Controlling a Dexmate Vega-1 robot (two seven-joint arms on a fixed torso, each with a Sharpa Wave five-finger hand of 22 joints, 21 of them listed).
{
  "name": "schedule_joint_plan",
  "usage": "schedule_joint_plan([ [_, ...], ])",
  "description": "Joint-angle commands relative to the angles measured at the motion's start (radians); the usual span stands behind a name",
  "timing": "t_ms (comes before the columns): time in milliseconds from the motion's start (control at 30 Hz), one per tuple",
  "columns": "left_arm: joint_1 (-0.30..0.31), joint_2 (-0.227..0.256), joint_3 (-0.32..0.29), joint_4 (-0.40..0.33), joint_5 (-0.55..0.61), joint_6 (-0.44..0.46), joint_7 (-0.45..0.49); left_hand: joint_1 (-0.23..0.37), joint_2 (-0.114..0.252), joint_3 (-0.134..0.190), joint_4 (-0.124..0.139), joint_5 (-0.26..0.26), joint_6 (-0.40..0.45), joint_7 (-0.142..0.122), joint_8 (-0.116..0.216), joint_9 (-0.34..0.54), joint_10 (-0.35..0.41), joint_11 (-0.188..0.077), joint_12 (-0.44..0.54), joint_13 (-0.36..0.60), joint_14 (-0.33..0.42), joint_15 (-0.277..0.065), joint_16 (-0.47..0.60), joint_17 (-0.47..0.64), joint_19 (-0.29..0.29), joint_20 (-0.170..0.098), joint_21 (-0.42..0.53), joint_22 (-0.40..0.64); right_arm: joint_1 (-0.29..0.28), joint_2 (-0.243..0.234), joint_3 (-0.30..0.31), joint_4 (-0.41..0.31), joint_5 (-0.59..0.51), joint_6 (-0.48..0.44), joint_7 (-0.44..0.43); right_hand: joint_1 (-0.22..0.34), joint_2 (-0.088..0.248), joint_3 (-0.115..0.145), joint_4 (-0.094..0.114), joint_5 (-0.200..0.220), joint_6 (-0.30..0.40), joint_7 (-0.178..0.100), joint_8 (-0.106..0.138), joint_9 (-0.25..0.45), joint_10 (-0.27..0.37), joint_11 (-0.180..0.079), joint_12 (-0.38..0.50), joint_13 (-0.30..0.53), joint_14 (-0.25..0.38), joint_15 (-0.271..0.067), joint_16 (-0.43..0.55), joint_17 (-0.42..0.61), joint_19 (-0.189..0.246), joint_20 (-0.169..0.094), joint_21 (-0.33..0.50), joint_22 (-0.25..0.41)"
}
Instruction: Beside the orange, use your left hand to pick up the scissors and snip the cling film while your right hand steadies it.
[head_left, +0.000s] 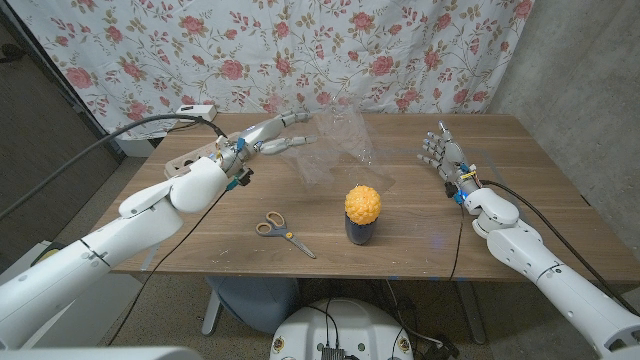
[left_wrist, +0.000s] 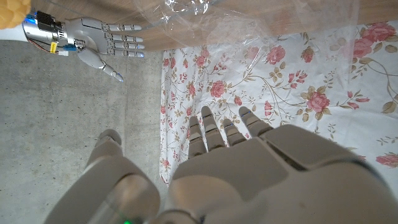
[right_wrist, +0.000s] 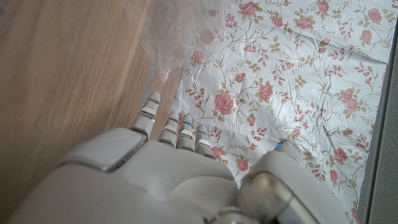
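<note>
— Where are your scissors (head_left: 283, 233)?

— They lie flat on the desk (head_left: 420, 250) near its front edge, closed, handles toward your left side, just left of the orange (head_left: 363, 203). Nothing touches them. The orange sits on top of a small dark cup (head_left: 360, 231).

— And the cling film (head_left: 340, 145)?

— It is a crumpled clear sheet standing up toward the back of the desk, behind the orange. From your left wrist camera it shows against the desk edge and the flowered curtain (head_left: 300, 50).

— What is your left hand (head_left: 278, 138) doing?

— It reaches out toward the film with fingers stretched and apart; it holds nothing, and I cannot tell whether the fingertips touch the film.

— Your right hand (head_left: 442, 157)?

— It hovers over the right side of the desk, well apart from the film, fingers spread, holding nothing.
</note>
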Motion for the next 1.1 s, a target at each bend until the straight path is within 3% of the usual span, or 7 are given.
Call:
schedule_joint_plan([
  [33, -0.004, 0.016, 0.007, -0.036, 0.076, 0.021, -0.030, 0.011, 0.002, 0.002, -0.006, 0.005, -0.002, 0.001, 0.000, 0.001, 0.017, -0.001, 0.006, 0.004, 0.002, 0.003, 0.010, 0.001, -0.004, 0.010, -0.003, 0.001, 0.008, 0.006, -0.007, 0.012, -0.003, 0.000, 0.003, 0.010, 0.004, -0.001, -0.008, -0.003, -0.002, 0.005, 0.007, 0.002, 0.001, 0.003, 0.005, -0.001, -0.002, -0.001, 0.003, 0.003, -0.006, 0.003, 0.005, 0.005],
  [267, -0.025, 0.017, 0.029, -0.042, 0.125, 0.027, -0.055, 0.014, 0.001, -0.001, -0.005, 0.005, 0.045, -0.003, 0.015, 0.002, 0.055, -0.012, 0.016, 0.005, 0.014, 0.001, 0.014, 0.001, -0.005, 0.013, -0.003, 0.001, 0.020, 0.012, -0.014, 0.027, -0.005, -0.001, 0.012, 0.011, 0.005, -0.001, -0.008, -0.003, -0.002, 0.005, 0.007, 0.002, 0.001, 0.003, 0.005, -0.002, -0.003, -0.001, 0.003, 0.002, -0.006, 0.003, 0.005, 0.005],
  [1100, -0.021, 0.044, 0.023, -0.098, 0.255, 0.058, -0.078, 0.027, 0.005, 0.001, -0.007, 0.006, 0.031, -0.006, 0.005, 0.002, 0.056, -0.013, 0.010, 0.006, 0.014, -0.002, 0.012, 0.001, -0.005, 0.016, -0.003, 0.001, 0.029, 0.026, -0.007, 0.054, 0.000, 0.031, 0.023, 0.015, 0.008, 0.000, -0.012, -0.006, 0.004, -0.005, 0.008, 0.001, 0.001, 0.001, 0.006, -0.006, -0.005, -0.009, 0.003, 0.001, -0.008, 0.002, 0.006, 0.005],
])
